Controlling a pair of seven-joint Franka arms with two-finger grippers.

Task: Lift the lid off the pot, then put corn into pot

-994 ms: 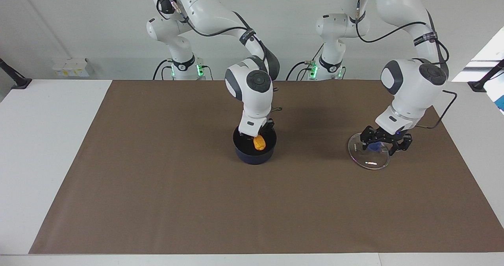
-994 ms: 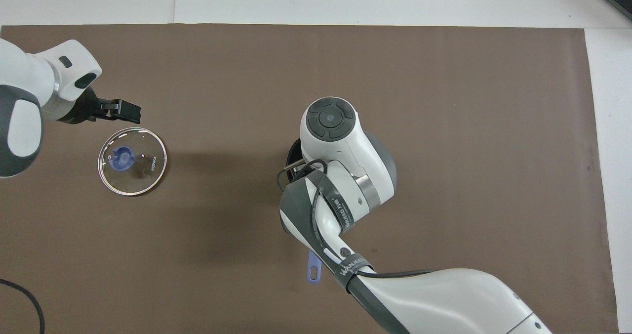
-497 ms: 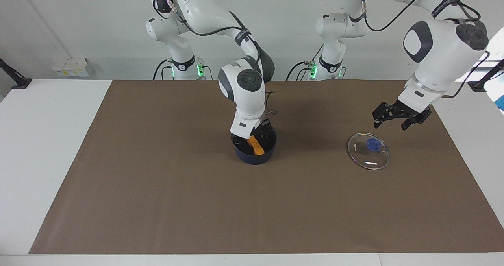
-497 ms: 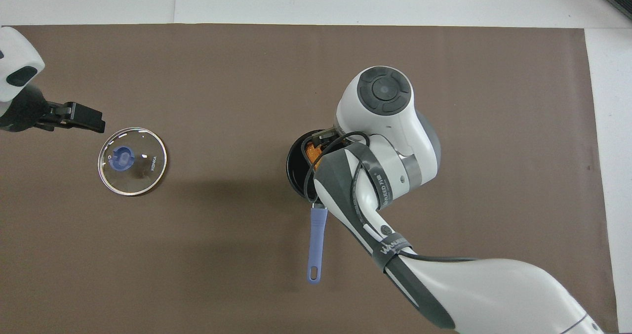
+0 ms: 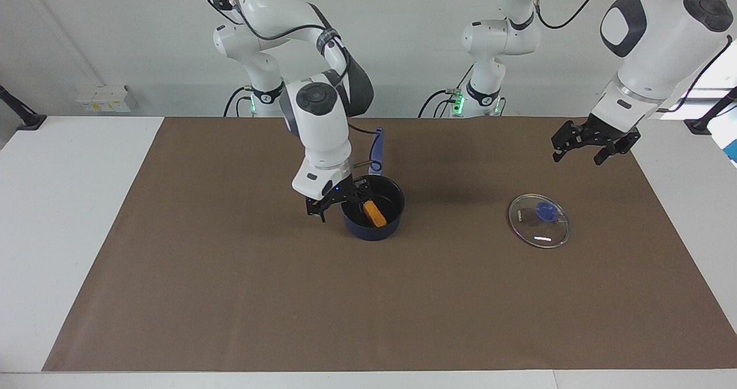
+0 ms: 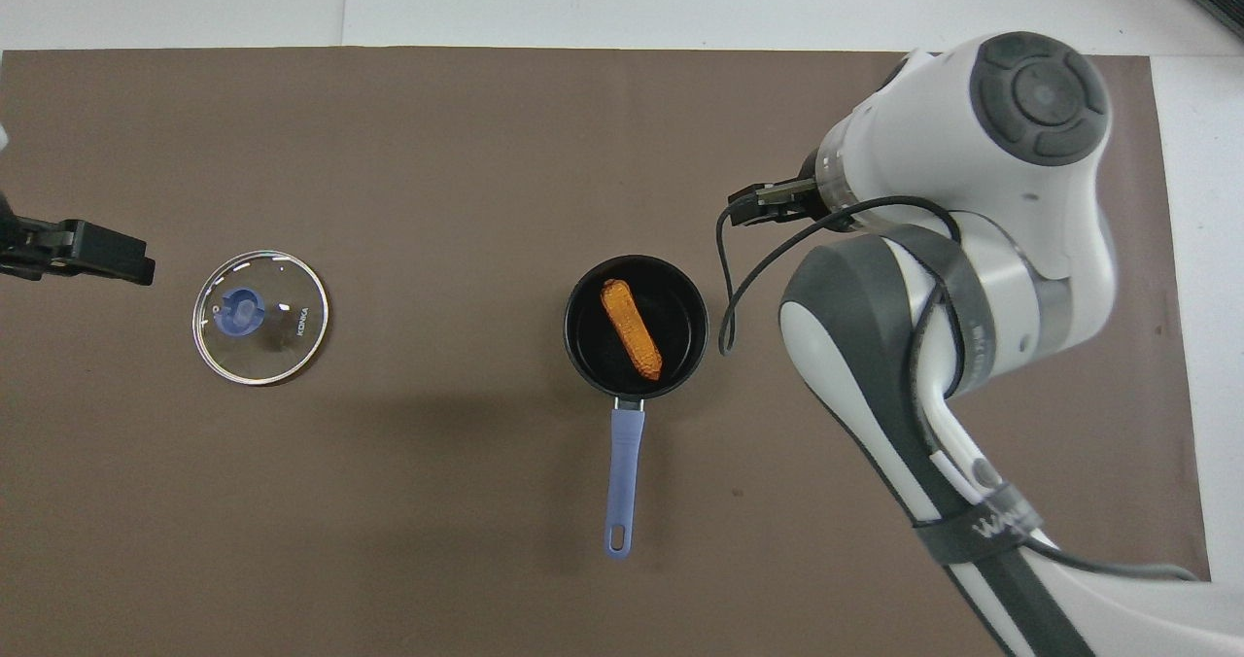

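the corn (image 6: 631, 329) lies slantwise on the black floor of the pot (image 5: 396, 193), whose long blue handle (image 6: 623, 475) points back toward the robots. the right hand (image 5: 335, 201), fingers spread and empty, hangs just off the pot's rim on the side toward the right arm's end of the tabletop (image 5: 242, 297), apparently clear of its delivery. the glass lid (image 6: 260, 317) rests flat, blue knob up, well apart from the pot toward the left arm's end, out of the way of the drop. the left hand (image 5: 594, 140), open and empty, hovers above the mat near the lid. both steps look complete.
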